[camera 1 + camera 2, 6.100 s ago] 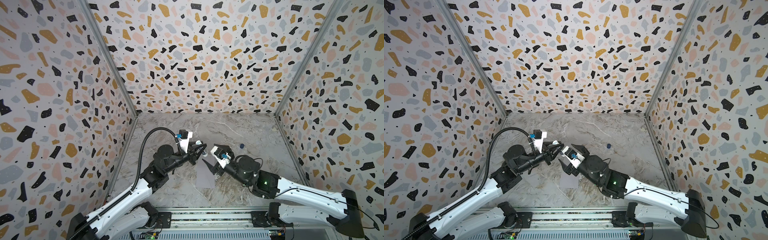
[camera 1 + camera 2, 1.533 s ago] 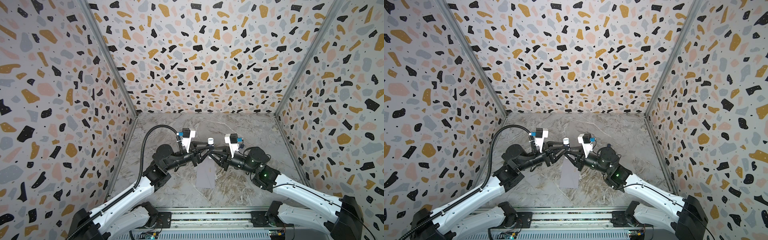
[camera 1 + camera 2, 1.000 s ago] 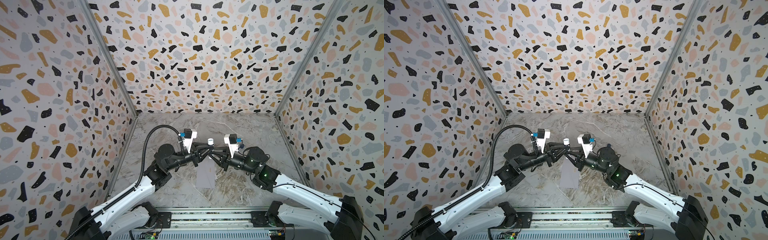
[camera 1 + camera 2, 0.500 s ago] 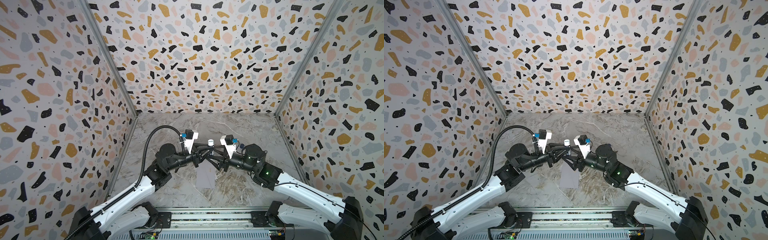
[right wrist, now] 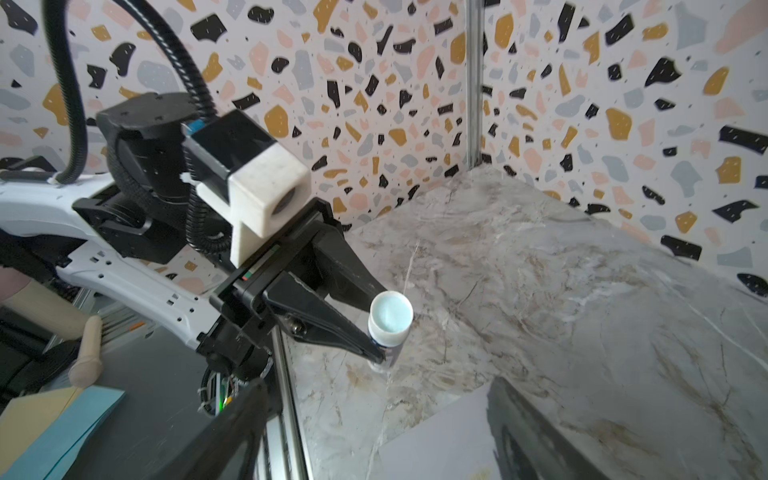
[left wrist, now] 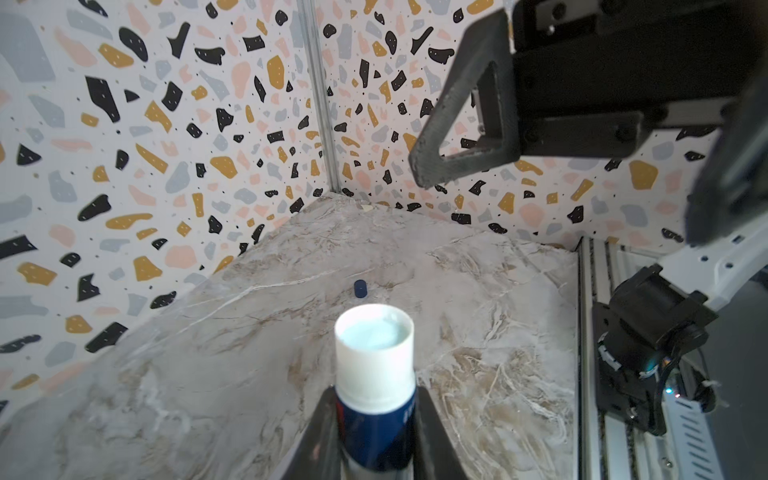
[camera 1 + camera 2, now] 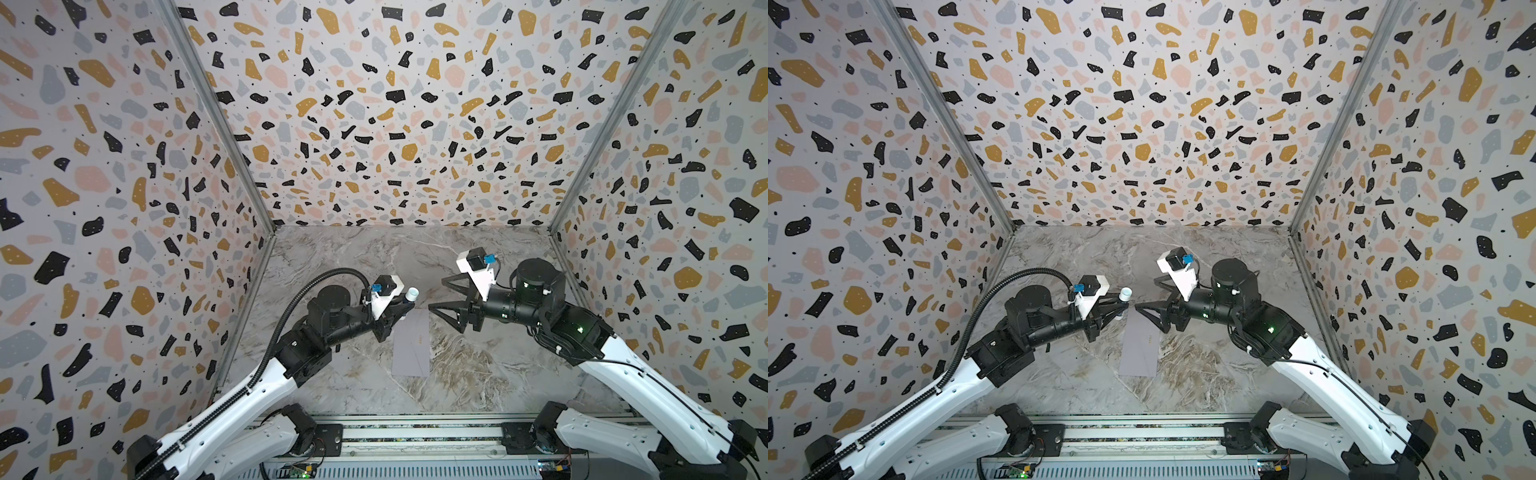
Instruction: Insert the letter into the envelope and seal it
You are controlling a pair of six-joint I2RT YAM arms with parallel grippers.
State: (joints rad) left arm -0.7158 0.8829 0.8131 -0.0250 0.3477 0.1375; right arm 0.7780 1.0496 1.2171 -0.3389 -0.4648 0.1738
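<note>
The marble tabletop (image 7: 357, 257) carries little, and both arms reach in from the near rail to meet over its middle. The envelope (image 7: 411, 349), pale grey-lavender with a tiny gold mark, lies flat at the centre with its long side running near to far and its far end between the two grippers. No tan bordered letter shows in any view, so it is probably inside already, though nothing here confirms that, and I cannot tell whether the flap lies fully down. The right gripper (image 7: 437, 294) hangs over the far right corner of the envelope with its jaws spread wide and nothing between them. The left gripper (image 7: 402, 308) sits by the far left corner, its jaws drawn in tight on the dark blue barrel of a glue stick (image 6: 376, 374). The stick's white collar and pale blue glue face are bare and point up and away from the paper. A small dark blue cap (image 6: 360, 288) lies alone on the table further off to the right, well apart from the stick. This looks like the sealing step, with the glue ready but not yet applied. The next move calls for passing the stick from the left gripper to the right. For this the free right gripper would need to close on the stick before the left one opens.
</note>
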